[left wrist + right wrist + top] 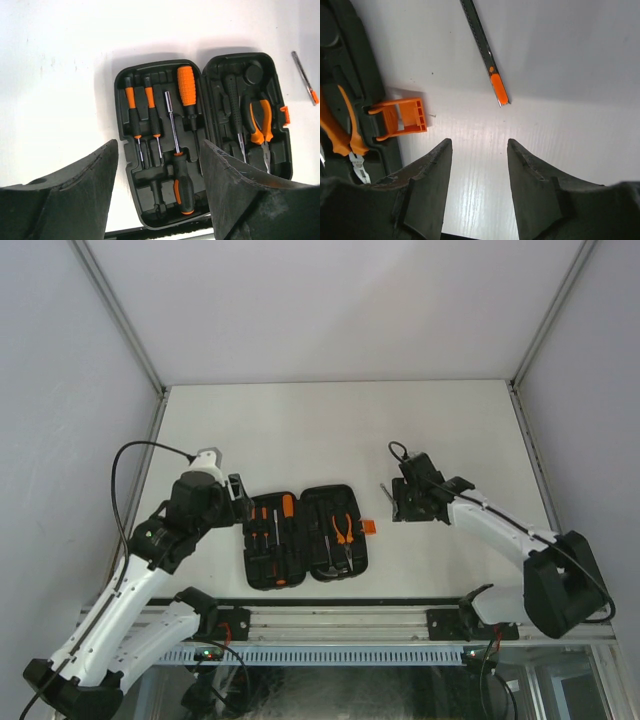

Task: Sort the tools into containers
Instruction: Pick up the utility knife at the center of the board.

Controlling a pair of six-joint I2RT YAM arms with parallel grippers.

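Right tool is hovering with fingers apart and nothing between them, just short of the steel strip with the orange end, which is lying loose on the tabletop near the orange latch of the open black case. Left tool is likewise gaping empty above the case, where screwdrivers and pliers are already sitting in slots. We are judging pickup of the strip as the step in hand; we are advising straddling it across its width near mid-length and closing low against the tabletop, so it is not skidding away
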